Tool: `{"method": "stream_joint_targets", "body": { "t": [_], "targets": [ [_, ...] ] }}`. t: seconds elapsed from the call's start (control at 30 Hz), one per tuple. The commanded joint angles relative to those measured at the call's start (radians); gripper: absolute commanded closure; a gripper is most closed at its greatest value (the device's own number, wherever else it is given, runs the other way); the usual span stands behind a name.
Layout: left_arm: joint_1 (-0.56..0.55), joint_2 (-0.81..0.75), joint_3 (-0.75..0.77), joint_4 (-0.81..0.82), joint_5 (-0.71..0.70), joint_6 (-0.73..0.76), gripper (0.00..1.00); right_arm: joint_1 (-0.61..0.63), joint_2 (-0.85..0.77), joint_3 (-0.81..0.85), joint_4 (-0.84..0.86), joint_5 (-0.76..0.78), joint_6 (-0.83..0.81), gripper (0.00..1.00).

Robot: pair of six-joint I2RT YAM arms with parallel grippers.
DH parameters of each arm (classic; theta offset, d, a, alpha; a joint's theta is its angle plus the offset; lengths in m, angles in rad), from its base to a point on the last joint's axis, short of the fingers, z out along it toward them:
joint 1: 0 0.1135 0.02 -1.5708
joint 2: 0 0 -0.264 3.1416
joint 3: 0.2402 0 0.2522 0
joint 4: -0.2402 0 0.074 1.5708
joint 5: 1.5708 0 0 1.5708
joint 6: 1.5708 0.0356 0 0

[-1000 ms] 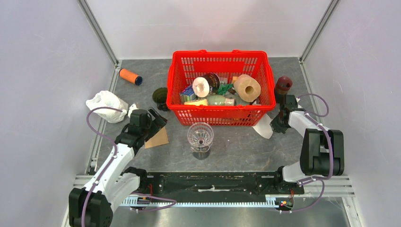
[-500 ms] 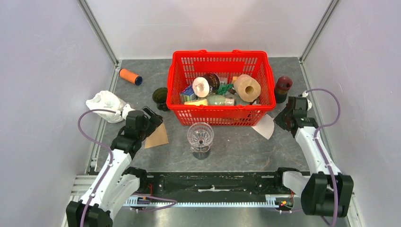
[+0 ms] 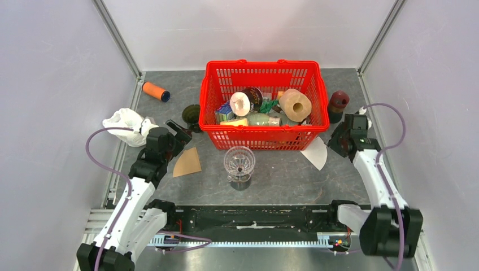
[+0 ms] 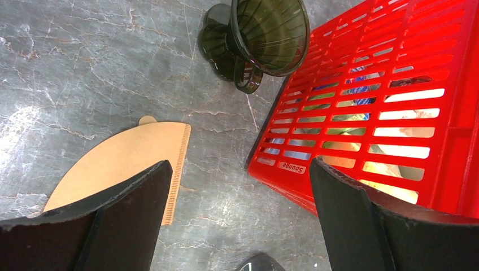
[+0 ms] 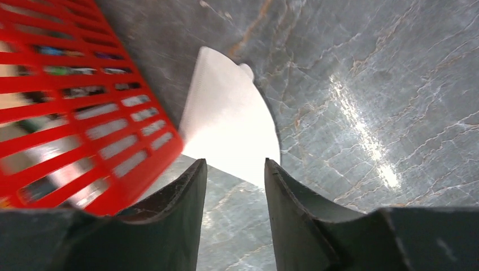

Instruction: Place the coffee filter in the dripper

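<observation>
Filters both lie flat on the grey marbled bench [image 3: 282, 175], neither one in a dripper. Brown coffee filter [image 3: 187, 163] is left of the clear glass dripper [image 3: 239, 162], near it but apart. White coffee filter [image 3: 316, 152] sits off the front right corner of the red basket [image 3: 264, 65], one edge right at the basket wall; can't tell if it touches. Glass dripper stands upright just in front of the basket's front wall, between the two filters.

Second dripper, dark green [image 4: 265, 34], is upright just beside the basket's left wall, behind the brown filter.

Left fingers [image 4: 124, 220] are spread wide, nothing in them. In the wrist view one finger covers part of the brown filter, and the basket corner shows through the gap. From overhead the tips sit above the filter's far edge, pointing toward the green dripper.

Right fingers [image 5: 169, 214] are parted by a narrow gap, nothing pinched. The white filter shows through that gap, lying on the bench beyond the tips. From overhead they are just right of that filter, aimed at it.

Elsewhere there is an orange cylinder [image 3: 155, 91] lying back left. A crumpled white bag [image 3: 125, 123] sits at the left edge beside the left arm [image 3: 135, 186], and a dark red bottle [image 3: 338, 104] is just right of the basket. The basket holds a white roll [image 3: 240, 104], a tan roll [image 3: 295, 104] and assorted smaller items I can't make out.
</observation>
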Motion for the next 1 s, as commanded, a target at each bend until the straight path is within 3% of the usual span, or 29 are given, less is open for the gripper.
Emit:
{"method": "stream_joint_targets", "body": {
  "t": [0.0, 0.13, 0.37, 0.73, 0.97],
  "targets": [
    [-0.003, 0.009, 0.011, 0.034, -0.004, -0.020, 0.02, 0.001, 0.167, 0.027, 0.021, -0.005, 0.000, 0.46],
    [-0.003, 0.000, 0.007, 0.030, -0.014, -0.013, 0.02, 0.002, 0.319, 0.064, 0.062, -0.001, -0.012, 0.33],
    [-0.003, -0.014, -0.003, 0.019, -0.039, -0.006, 0.02, 0.014, 0.500, 0.097, 0.074, 0.012, 0.026, 0.25],
    [-0.003, -0.031, -0.004, -0.002, -0.058, -0.002, 0.02, 0.072, 0.632, 0.157, -0.042, 0.204, 0.108, 0.29],
    [-0.003, -0.046, -0.004, -0.013, -0.074, 0.002, 0.02, 0.072, 0.647, 0.146, -0.045, 0.193, 0.123, 0.43]
  ]
}}
